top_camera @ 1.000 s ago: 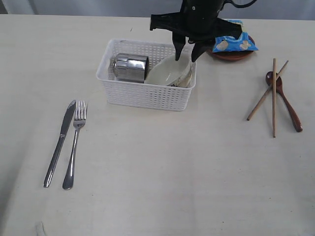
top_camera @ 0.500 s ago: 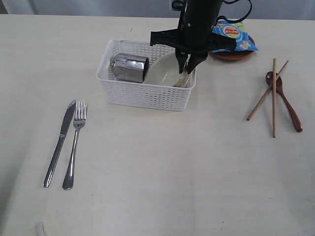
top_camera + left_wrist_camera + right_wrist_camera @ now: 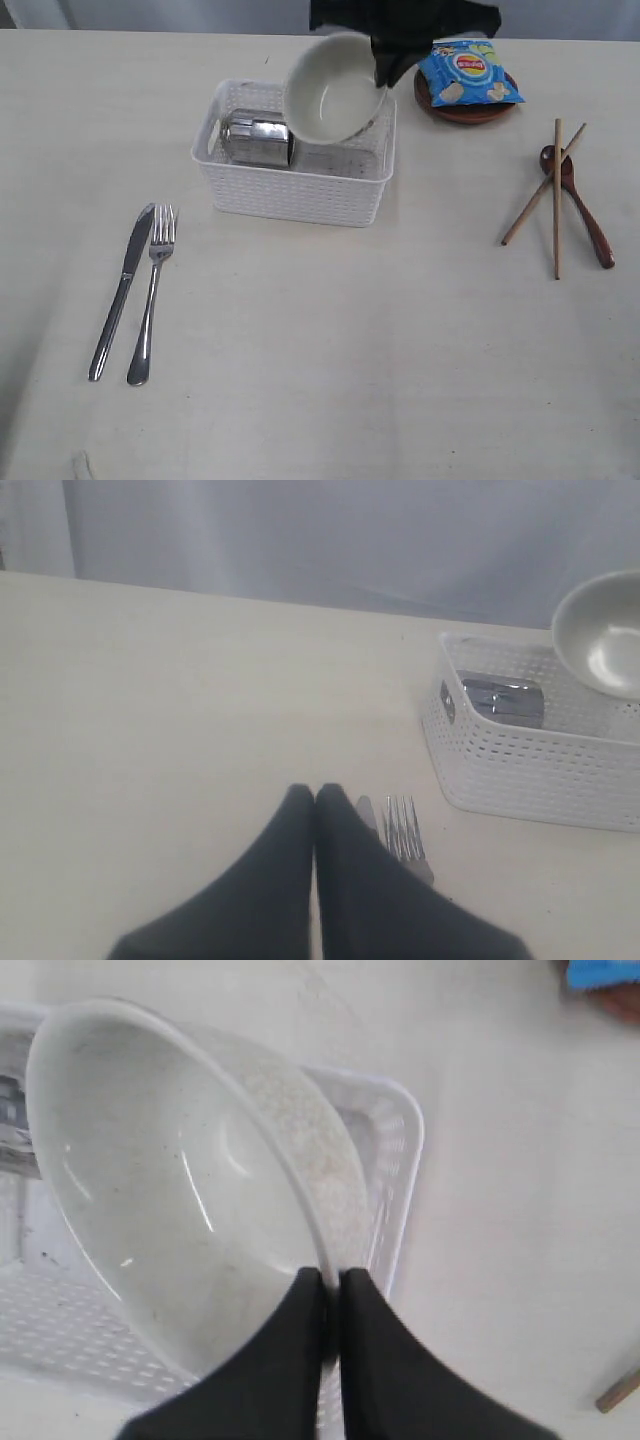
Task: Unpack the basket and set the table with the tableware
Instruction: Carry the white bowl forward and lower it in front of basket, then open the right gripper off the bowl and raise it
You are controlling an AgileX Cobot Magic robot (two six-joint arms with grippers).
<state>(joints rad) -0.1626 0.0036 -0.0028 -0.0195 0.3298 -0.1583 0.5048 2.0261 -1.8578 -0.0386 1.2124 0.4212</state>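
Ok, exterior view: right gripper (image 3: 384, 72) at top centre is pinched on the rim of the bowl (image 3: 333, 90), which hangs tilted, mouth towards the camera, over the right half of the basket (image 3: 290, 195). A rim grip makes sense (too wide to grab across). The cup (image 3: 257, 140) lies on its side in the basket's left half. Knife (image 3: 120, 290) and fork (image 3: 150, 300) are lower left on the table (image 3: 350, 350); chopsticks (image 3: 556, 200) and spoon (image 3: 585, 215) are at right. Left wrist view: left gripper (image 3: 316, 810) has its fingers together with nothing between them, parked low centre near the cutlery. Right wrist view: the jaws straddle the bowl wall, one finger inside and one outside. A second ago the jaws stood apart above the bowl, which still sat in the basket; now it's clamped and lifted clear.
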